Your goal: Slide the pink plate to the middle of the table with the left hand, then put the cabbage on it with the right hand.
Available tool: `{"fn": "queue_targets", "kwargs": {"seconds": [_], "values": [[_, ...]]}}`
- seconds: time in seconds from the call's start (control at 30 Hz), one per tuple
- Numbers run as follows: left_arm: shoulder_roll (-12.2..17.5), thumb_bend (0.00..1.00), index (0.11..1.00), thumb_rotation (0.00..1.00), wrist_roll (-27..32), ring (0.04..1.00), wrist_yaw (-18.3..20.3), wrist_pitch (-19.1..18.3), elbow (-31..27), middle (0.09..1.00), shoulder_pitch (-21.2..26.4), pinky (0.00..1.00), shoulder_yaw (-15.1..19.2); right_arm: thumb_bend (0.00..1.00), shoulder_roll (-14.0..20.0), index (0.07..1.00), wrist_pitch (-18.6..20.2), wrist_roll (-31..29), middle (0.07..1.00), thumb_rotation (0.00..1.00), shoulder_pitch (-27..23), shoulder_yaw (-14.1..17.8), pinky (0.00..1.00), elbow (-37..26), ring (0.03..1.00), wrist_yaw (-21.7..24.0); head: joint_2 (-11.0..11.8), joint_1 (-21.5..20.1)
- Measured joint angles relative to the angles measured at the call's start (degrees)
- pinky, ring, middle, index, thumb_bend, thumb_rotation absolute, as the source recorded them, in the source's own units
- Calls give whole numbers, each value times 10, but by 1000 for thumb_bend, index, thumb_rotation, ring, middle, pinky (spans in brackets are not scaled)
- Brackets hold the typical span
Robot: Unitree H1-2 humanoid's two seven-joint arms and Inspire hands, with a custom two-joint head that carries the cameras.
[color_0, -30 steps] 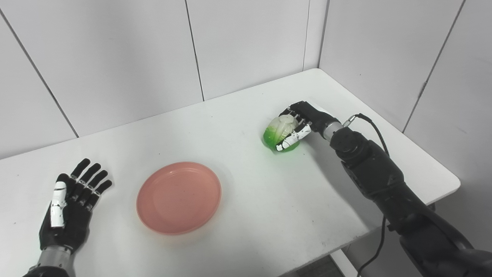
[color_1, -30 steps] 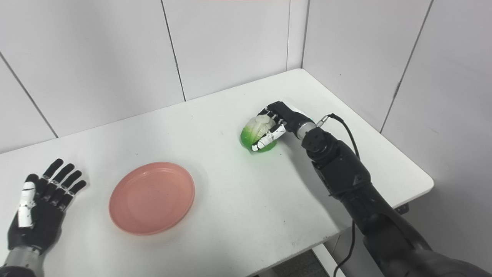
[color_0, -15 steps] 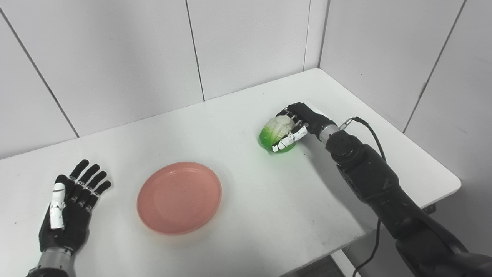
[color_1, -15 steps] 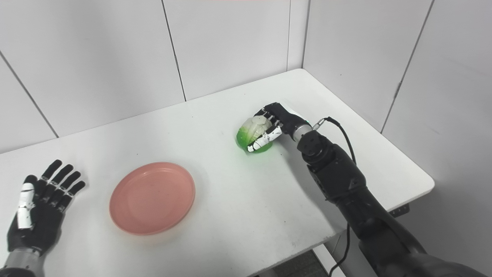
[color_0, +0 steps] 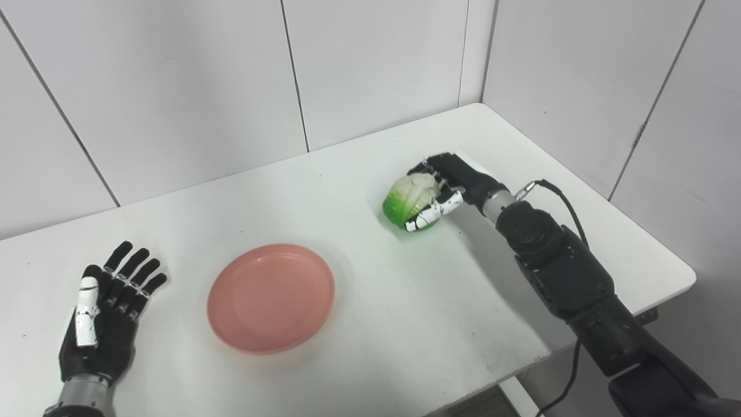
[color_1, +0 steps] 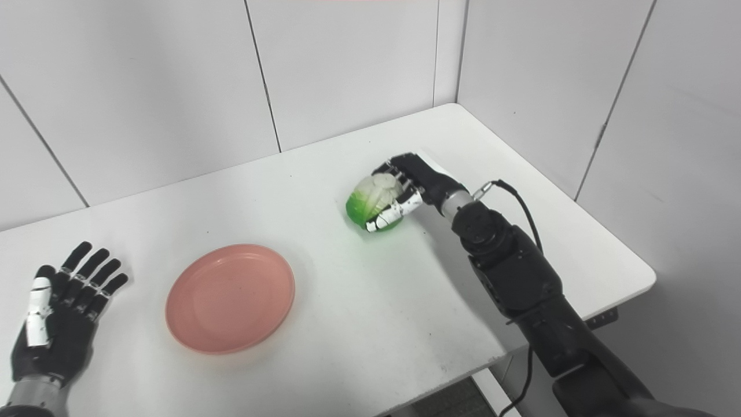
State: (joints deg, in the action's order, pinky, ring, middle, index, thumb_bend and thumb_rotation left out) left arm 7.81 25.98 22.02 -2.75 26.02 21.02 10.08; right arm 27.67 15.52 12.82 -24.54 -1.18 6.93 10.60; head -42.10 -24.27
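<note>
The right hand is closed around the cabbage. Next, carry it left to the plate. The left hand rests open, empty.

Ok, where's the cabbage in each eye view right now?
Left eye view: cabbage right of centre, held in the right hand, up and right of the pink plate.
Right eye view: cabbage about mid-frame, same grasp.
Shared landmark: the table's far corner behind it.
</note>
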Motion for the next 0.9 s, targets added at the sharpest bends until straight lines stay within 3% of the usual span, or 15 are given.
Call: {"fn": "queue_targets", "kwargs": {"seconds": [0.17,0.37,0.43,0.5,0.53,0.57,0.73,0.9], "values": [[-20,496,812,825,0,819,-21,-11,-37,829,-15,774,-7,530,1,497,29,-2,475,0,-14,-18,387,-56,446,31,1,23],[-48,464,829,908,-14,837,-46,-21,-78,844,-34,796,-26,528,-15,507,56,0,467,0,-48,-51,376,-86,441,68,3,52],[-54,449,835,955,-20,843,-54,-22,-90,848,-39,803,-30,528,-18,510,57,1,464,0,-56,-65,380,-94,438,79,3,83],[-64,445,833,958,-24,841,-66,-23,-104,846,-47,800,-35,528,-21,508,58,2,466,0,-66,-79,382,-96,440,90,3,84],[-69,439,831,954,-26,841,-74,-28,-114,845,-50,803,-37,528,-23,505,58,3,469,0,-71,-84,378,-96,439,94,2,110],[-72,435,830,951,-31,842,-82,-32,-124,845,-54,804,-39,528,-26,504,60,6,470,0,-75,-90,376,-96,439,99,2,110],[-95,395,859,999,-48,869,-121,-68,-167,870,-69,844,-52,526,-50,512,62,11,461,0,-100,-119,363,-96,433,121,-4,175],[-112,380,861,1000,-60,871,-143,-79,-186,872,-76,860,-57,526,-81,516,61,14,456,0,-114,-144,342,-91,420,129,-4,200]]}}
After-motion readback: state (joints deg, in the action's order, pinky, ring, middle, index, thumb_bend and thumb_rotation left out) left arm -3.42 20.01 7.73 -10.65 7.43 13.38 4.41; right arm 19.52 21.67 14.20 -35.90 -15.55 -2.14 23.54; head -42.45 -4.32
